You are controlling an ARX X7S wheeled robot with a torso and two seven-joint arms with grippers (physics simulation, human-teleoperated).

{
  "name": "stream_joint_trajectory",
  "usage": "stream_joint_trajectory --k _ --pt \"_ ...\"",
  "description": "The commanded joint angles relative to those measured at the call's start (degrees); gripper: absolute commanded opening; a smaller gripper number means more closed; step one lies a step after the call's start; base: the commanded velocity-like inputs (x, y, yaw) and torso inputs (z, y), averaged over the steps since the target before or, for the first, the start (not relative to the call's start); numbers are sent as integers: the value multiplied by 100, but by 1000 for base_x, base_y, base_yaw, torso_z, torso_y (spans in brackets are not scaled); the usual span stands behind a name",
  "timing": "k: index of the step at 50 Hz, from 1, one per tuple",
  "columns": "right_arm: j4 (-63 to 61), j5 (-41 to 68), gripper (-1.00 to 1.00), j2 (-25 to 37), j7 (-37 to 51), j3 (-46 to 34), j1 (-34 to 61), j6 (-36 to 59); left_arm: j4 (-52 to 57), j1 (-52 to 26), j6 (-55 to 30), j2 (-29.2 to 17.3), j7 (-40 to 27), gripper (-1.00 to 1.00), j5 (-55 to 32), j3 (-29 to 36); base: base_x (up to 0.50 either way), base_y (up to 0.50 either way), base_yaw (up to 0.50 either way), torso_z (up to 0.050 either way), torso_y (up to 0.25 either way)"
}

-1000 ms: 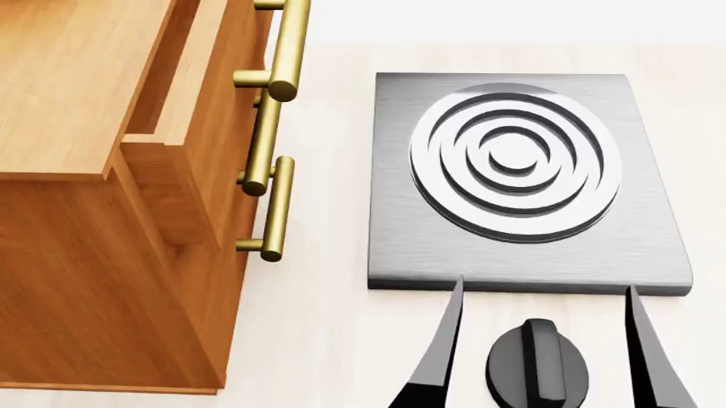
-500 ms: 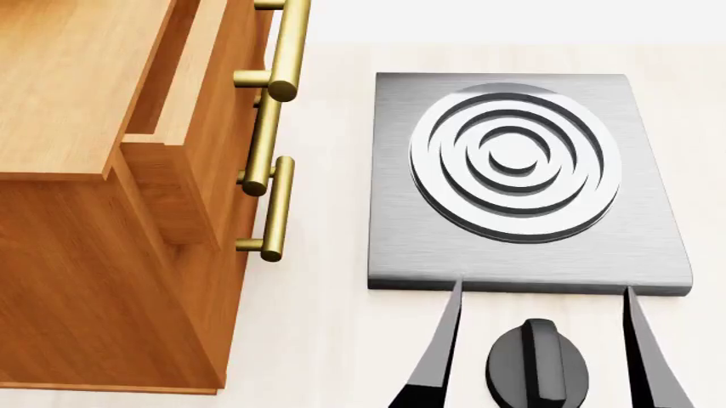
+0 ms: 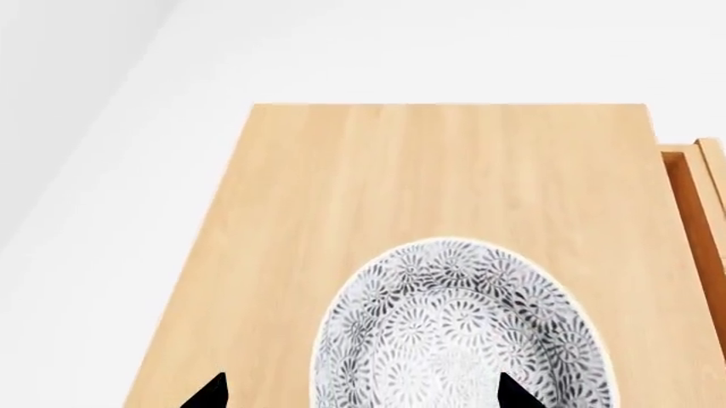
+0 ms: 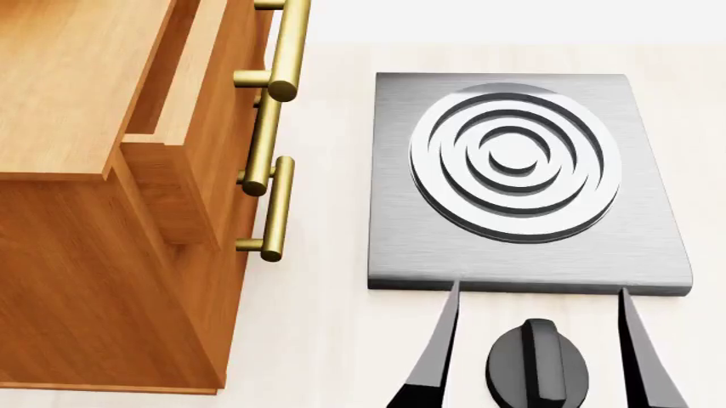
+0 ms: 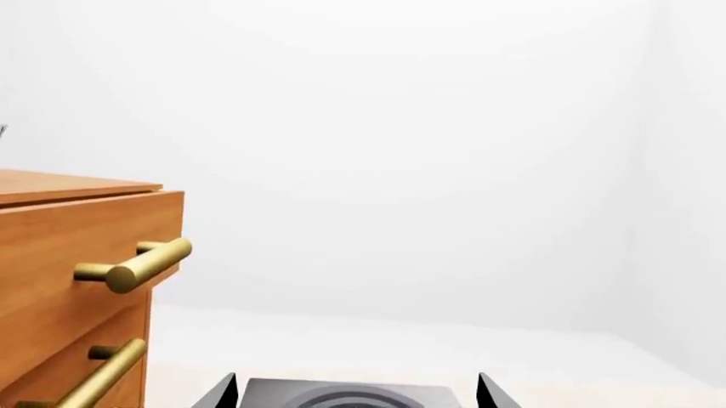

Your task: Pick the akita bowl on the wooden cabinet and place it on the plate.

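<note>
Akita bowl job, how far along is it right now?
Early. Done: the left hand is lined up over the akita bowl. In hand: nothing gripped; the bowl sits on the wooden cabinet, fingers open. Left: grasp, lift and set it on the plate, which no view shows.

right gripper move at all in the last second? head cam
Yes, slightly. In the head view the right gripper has narrowed a touch: its outer finger shifted inward toward the black knob, judged against the stove edge. Inner finger unchanged.

Cabinet [image 4: 80, 195]: orange-brown wood, visible grain, satin; handles [image 4: 275, 208] polished brass. Stove [image 4: 635, 238]: brushed grey metal. Bowl [image 3: 465, 331]: glazed, fine grey speckled pattern.
</note>
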Motion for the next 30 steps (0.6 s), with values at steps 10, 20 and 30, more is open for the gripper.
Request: stream_joint_trajectory --k 10,20,30 --pt "135 -6 100 -30 -45 -14 -28 -71 0 222 69 -72 -161 100 2 -249 0 0 0 0 0" --pt "307 -8 100 -70 -98 -29 -62 -183 -1 409 132 -101 -309 100 -5 -396 0 0 0 0 0" --pt "360 36 100 -111 -135 -30 -29 -150 -1 474 77 -145 -448 100 7 -579 0 0 0 0 0"
